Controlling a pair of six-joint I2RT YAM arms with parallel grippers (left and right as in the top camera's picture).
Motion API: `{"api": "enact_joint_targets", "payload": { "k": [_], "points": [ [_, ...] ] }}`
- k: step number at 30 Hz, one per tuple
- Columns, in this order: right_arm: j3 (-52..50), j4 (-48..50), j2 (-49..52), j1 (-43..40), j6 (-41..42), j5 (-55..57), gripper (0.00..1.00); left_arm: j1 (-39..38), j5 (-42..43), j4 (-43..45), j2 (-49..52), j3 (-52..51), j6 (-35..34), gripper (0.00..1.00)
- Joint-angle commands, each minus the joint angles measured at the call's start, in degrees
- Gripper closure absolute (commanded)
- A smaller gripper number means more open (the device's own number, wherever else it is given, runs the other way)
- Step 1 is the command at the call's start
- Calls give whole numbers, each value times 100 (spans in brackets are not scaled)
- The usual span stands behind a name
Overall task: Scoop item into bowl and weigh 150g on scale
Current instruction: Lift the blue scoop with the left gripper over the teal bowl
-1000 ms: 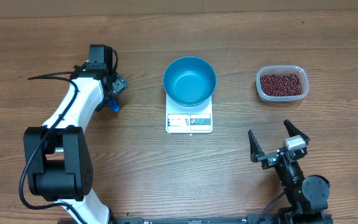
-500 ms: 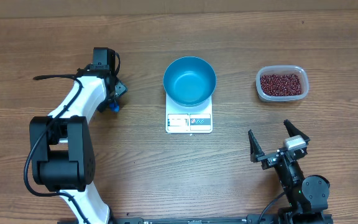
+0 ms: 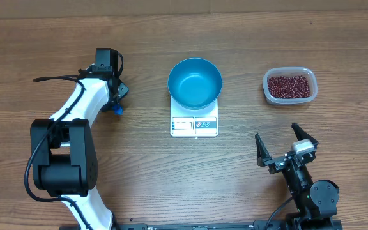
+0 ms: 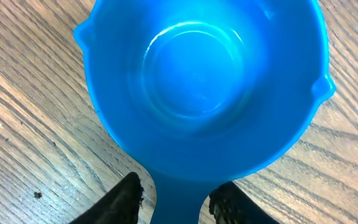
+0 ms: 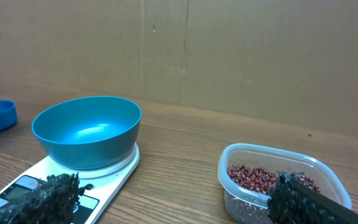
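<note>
**A:** Two things show only in the left wrist view: the smooth blue inside of the scoop (image 4: 197, 81), and its handle running between the fingers of the left gripper (image 4: 174, 200). From overhead we get just a blue sliver under that arm, left of the scale (image 3: 194, 125).

**B:** Are those fingers clamped on the handle?

**A:** We cannot tell. They stand close on both sides of it, and that is all we can make out. The right gripper (image 3: 276, 134) is spread wide and grasps nothing. It is on the robot's side of the scale and off to its right.

**B:** And the beans?

**A:** The beans (image 3: 289, 85) lie in the clear tub (image 3: 289, 100) on the counter (image 3: 190, 179), right of the scale, well apart from both grippers. The bowl (image 3: 195, 83) sits on the scale's far half. The right wrist view gives us its side, resting on the platform.

**B:** Our count?

**A:** One scoop, one bowl, one scale, one tub and two grippers. The beans are too many for us to count.
</note>
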Motion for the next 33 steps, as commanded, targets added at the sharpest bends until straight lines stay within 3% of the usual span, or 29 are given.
{"api": "enact_joint_targets", "payload": {
  "k": [1,15,19,22,26,33],
  "points": [
    [-61,24,-46,-13,4,35,0,24,-129,22,48,120,-33,66],
    [-61,24,-46,-11,4,35,0,24,-120,-203,46,299,-20,81],
    [-61,24,-46,-11,4,35,0,22,-122,-1392,46,1456,13,96],
    [-61,24,-46,-11,4,35,0,-83,-92,-2420,37,2601,11,96],
    [-61,24,-46,-11,4,35,0,-634,-74,-3134,-186,3630,17,96],
    [-61,24,-46,-13,4,35,0,-1910,81,-3123,-404,3797,282,96]
  ]
}}
